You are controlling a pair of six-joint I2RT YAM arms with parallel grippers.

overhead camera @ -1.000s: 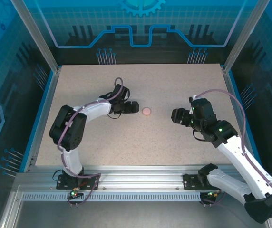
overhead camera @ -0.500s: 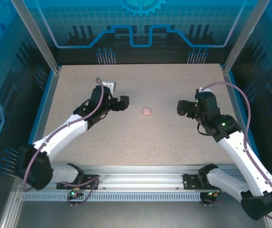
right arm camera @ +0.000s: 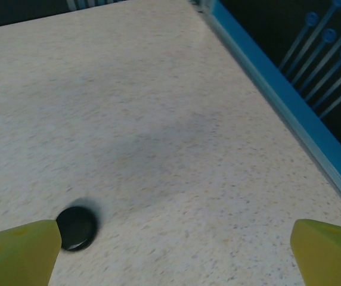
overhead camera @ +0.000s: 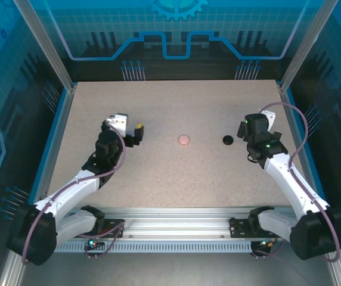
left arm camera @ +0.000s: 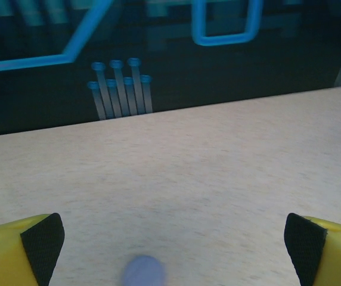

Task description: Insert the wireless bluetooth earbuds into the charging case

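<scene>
Since both arms carry nothing, the step in hand looks like a retreat from the charging cases. Toward the bench's left edge, the left end effector (left arm camera: pixel 171 241) stands fully spread and empty. A blurred lilac case (left arm camera: pixel 142 273) sits low between its yellow fingers (left arm camera: pixel 3 256), slightly off centre. At the middle of the bench (overhead camera: pixel 158 179) lies the pink case (overhead camera: pixel 184 140), and right of it, well apart, the black case (overhead camera: pixel 228 140). Near the right edge the right end effector (right arm camera: pixel 173 250) is likewise wide and empty, with the black case just beside one finger. All three cases look shut, so whether earbuds are inside I cannot tell. To do this well, I would keep the fingers open and draw back clear of the cases.
</scene>
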